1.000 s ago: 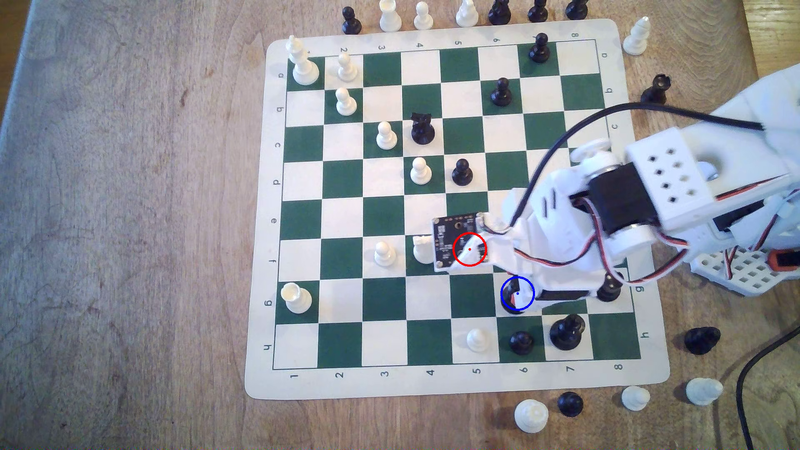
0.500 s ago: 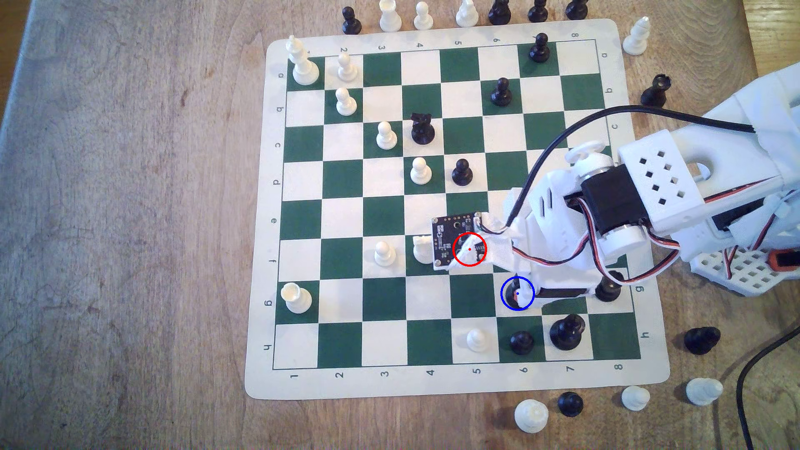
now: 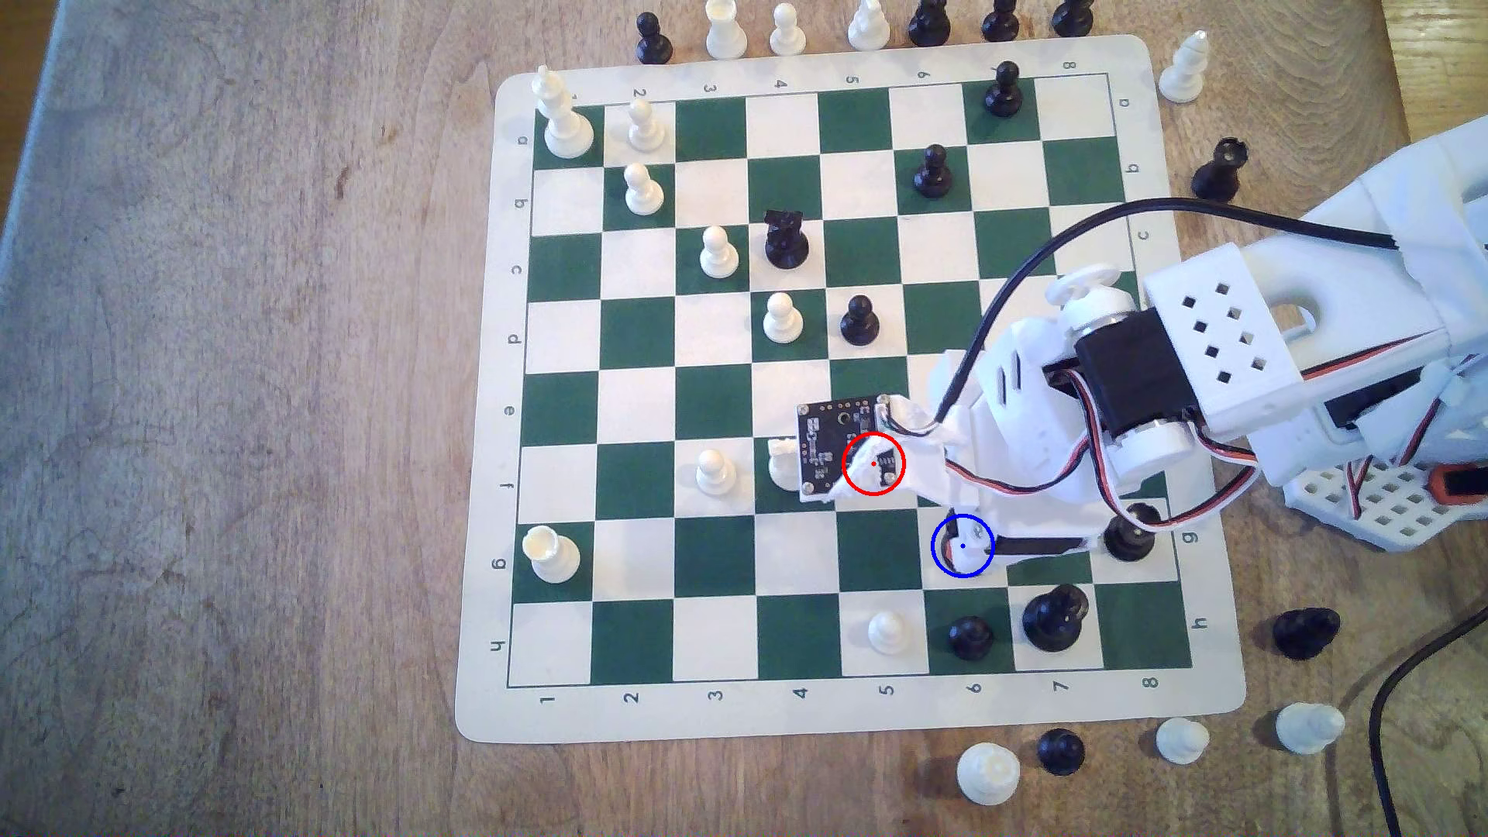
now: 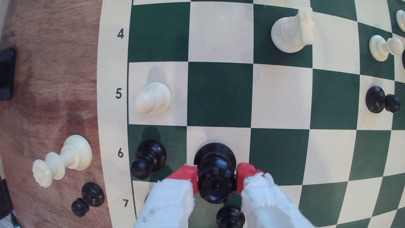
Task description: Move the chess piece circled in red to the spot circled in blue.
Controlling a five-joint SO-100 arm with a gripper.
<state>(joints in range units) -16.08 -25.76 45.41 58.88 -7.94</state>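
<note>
Currently I see the hand (image 4: 217, 178) closed on the black chess piece (image 4: 215, 173), red pads (image 4: 186, 175) pressing both sides. The piece stands upright on the blue-ringed cream square (image 3: 950, 563), just beside a black pawn (image 4: 148, 159).

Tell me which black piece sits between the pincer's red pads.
The taller black piece on the cream square in row 6, red pads flanking it; the black pawn beside it stands free.

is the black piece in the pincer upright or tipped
Upright: in the wrist view the black piece shows its round base on a cream square, head directly above, between the red fingertips.
</note>
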